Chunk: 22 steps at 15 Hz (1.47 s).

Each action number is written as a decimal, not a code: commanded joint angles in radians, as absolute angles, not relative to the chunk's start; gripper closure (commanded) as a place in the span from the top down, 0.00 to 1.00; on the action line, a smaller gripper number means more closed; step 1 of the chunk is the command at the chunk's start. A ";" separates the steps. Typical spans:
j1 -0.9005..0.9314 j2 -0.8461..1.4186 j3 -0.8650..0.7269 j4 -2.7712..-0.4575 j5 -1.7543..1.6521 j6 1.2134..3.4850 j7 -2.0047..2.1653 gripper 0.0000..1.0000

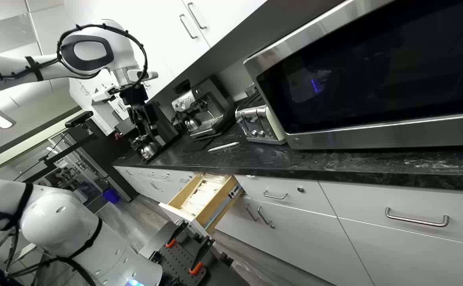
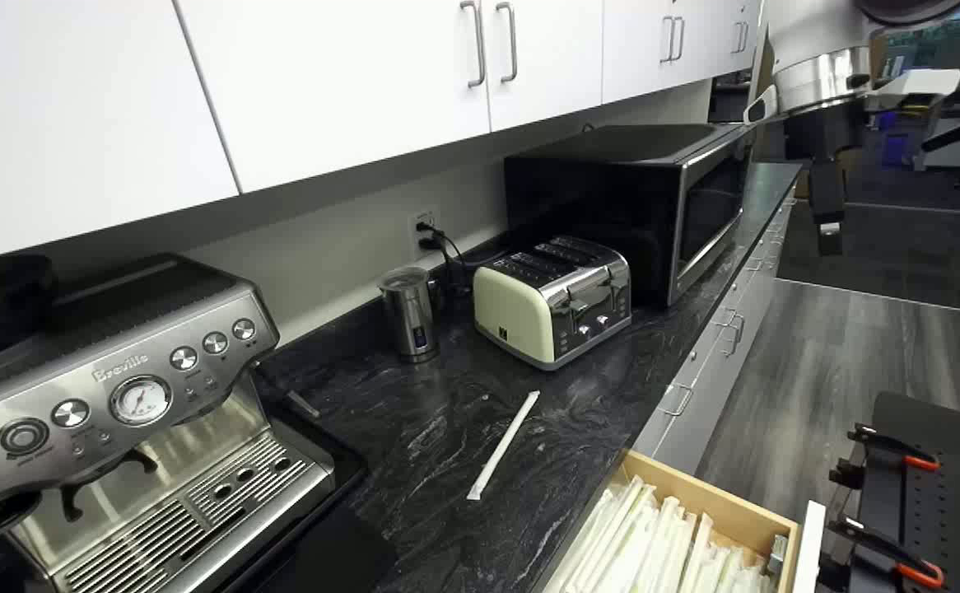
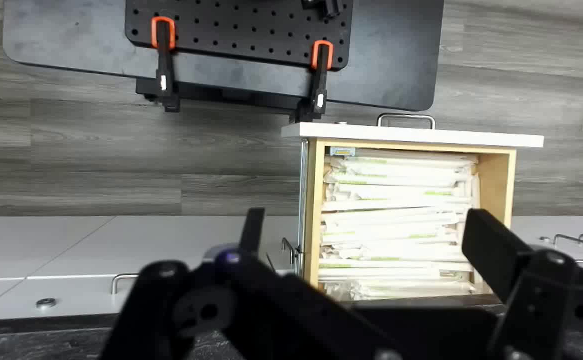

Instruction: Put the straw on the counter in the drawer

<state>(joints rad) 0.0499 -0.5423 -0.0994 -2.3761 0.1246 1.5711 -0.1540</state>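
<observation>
The straw is a thin white wrapped stick. It lies on the dark counter [image 1: 334, 162] in both exterior views, straw [image 1: 223, 146] and straw [image 2: 503, 445]. It is out of view in the wrist view. The drawer [image 2: 715, 494] is pulled open below the counter edge and holds several white wrapped straws. It also shows in an exterior view, drawer [image 1: 215, 200], and in the wrist view, drawer [image 3: 314, 215]. My gripper [image 3: 366, 222] is open with nothing between its fingers. It hangs high above the counter level, apart from the straw, gripper [image 1: 147, 129] and gripper [image 2: 830, 235].
A toaster [image 2: 513, 317] and a steel jug [image 2: 410, 317] stand behind the straw. A coffee machine [image 2: 142, 412] stands beside it. A microwave [image 1: 366, 79] stands on the counter. A black perforated plate with clamps [image 3: 241, 30] lies in front of the drawer.
</observation>
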 commanded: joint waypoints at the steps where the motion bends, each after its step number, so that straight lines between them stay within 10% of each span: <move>1: 0.031 -0.541 -0.084 -2.374 0.131 1.568 -0.161 1.00; 22: 0.237 -0.117 0.227 -2.191 -0.021 1.997 -0.201 1.00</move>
<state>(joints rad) 0.2355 -0.1162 0.2281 -2.1928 -0.0208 1.9998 -0.2015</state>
